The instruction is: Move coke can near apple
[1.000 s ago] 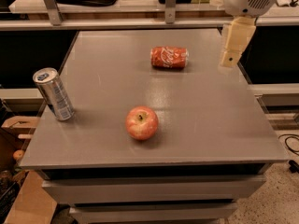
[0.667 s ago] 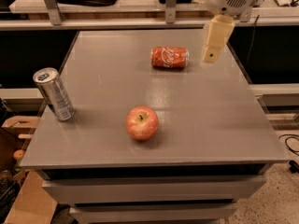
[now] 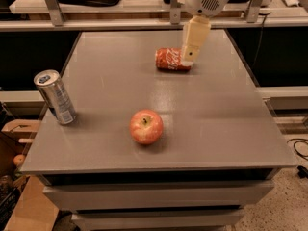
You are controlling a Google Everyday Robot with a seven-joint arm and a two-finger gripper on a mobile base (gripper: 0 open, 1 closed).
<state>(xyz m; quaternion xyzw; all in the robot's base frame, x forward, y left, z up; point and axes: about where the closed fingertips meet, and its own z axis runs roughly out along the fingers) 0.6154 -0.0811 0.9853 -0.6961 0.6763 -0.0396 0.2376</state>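
The gripper (image 3: 187, 60) is hanging over the right end of the coke can (image 3: 168, 60) lying sideways at upper centre (how open it is, I cannot tell), and should be centring across the can's body before carrying it down-frame to the apple (image 3: 146, 126)

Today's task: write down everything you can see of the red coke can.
The coke can is red with white script lettering and looks like metal. It lies on its side, lengthwise left to right, on the far part of the grey table, well beyond the apple. The tool hangs at its right end, hiding that end; contact cannot be told.
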